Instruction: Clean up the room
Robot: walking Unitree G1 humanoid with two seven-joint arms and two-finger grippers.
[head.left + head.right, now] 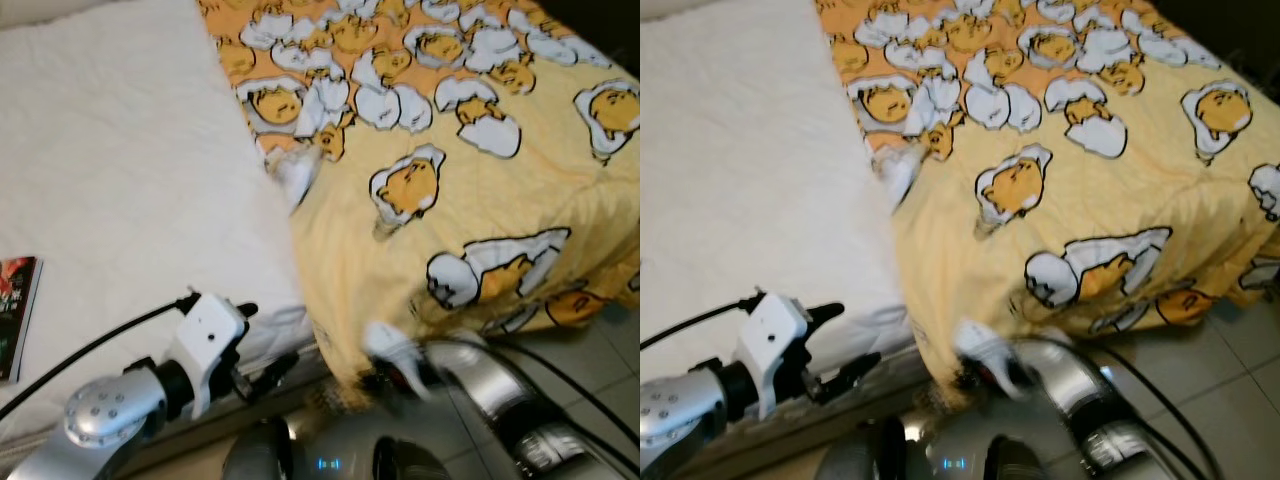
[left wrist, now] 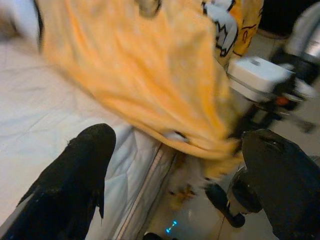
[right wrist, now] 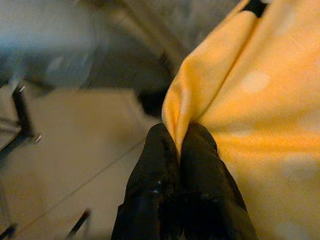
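Head and wrist views of a bed being made. A yellow blanket printed with white-and-orange egg characters covered the right part of the bed and hung over its near edge, reaching down toward the grey tiled floor. To its left, the bare white mattress lay uncovered, its piped side seam visible in the left wrist view. The blanket's left border ran diagonally from the top of the bed down to the near corner, where the cloth was bunched. The right gripper was at that lower corner, well above the floor, its two black fingers pressed together with a fold of the blanket's hem pinched between their tips; in the head views this arm appeared blurred. The left gripper was held low beside the near edge of the mattress, just left of the hanging blanket edge, with its fingers spread wide apart and nothing between them; the blanket edge lay ahead of the gap without touching either finger. The white wrist housing of the right arm was visible beyond the blanket in the left wrist view. A book with a dark cover rested on the mattress at the far left, well apart from both grippers.
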